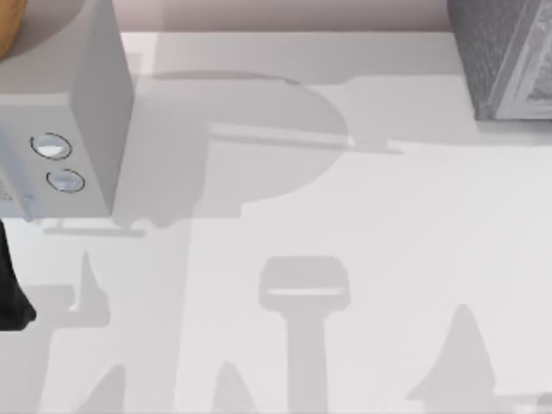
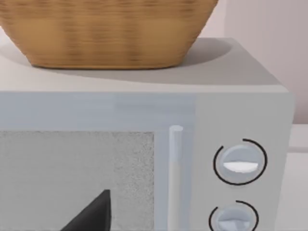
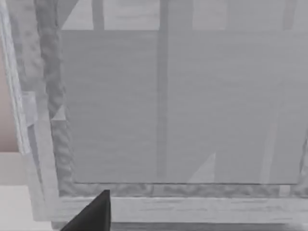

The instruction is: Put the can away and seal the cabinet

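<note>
Two round knobs (image 1: pixel 50 147) (image 1: pixel 65 180) marked the front of a pale grey microwave (image 1: pixel 60 112) at the far left of the white worktop (image 1: pixel 388 224), one knob set just above the other. A wicker basket (image 2: pixel 106 33) sat on the microwave's flat roof; from above it showed as an orange-brown edge at the top left corner. The left wrist view faced the microwave front close up: speckled door window (image 2: pixel 72 178), upright bar handle (image 2: pixel 175 178) just beside it, then the knobs. The left gripper (image 2: pixel 91 216) showed as one dark wedge low against the window; whether it stood apart or together could not be told. The cabinet (image 1: pixel 509 56), grey and rough-textured, stood at the far right corner of the worktop, well apart from the microwave. The right wrist view faced a flat grey panel (image 3: pixel 178 106) of the cabinet set in a mottled frame. The right gripper (image 3: pixel 91 214) appeared there as the same kind of dark wedge near the frame's lower rail; apart or together, could not tell. A black shape (image 1: pixel 13 285) broke the top view's left edge, nearer the camera than the microwave. Soft grey shadows lay across the bare worktop between the two units.
</note>
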Action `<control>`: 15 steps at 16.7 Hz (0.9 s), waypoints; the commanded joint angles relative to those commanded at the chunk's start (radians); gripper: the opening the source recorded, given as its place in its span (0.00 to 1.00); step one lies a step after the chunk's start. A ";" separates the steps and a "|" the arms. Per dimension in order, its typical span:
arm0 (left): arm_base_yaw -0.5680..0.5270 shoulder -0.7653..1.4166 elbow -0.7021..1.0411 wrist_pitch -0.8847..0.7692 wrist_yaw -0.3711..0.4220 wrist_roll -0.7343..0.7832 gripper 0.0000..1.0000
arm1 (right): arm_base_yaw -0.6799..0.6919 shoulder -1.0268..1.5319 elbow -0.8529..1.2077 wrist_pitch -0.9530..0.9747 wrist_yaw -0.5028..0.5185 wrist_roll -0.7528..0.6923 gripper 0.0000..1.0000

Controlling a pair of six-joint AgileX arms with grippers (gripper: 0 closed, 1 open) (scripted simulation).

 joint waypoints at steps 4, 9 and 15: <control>0.000 0.000 0.000 0.000 0.000 0.000 1.00 | -0.197 0.297 0.071 0.231 -0.194 0.004 1.00; 0.000 0.000 0.000 0.000 0.000 0.000 1.00 | -0.358 0.539 0.128 0.419 -0.352 0.008 1.00; 0.000 0.000 0.000 0.000 0.000 0.000 1.00 | -0.382 0.575 0.136 0.447 -0.376 0.008 1.00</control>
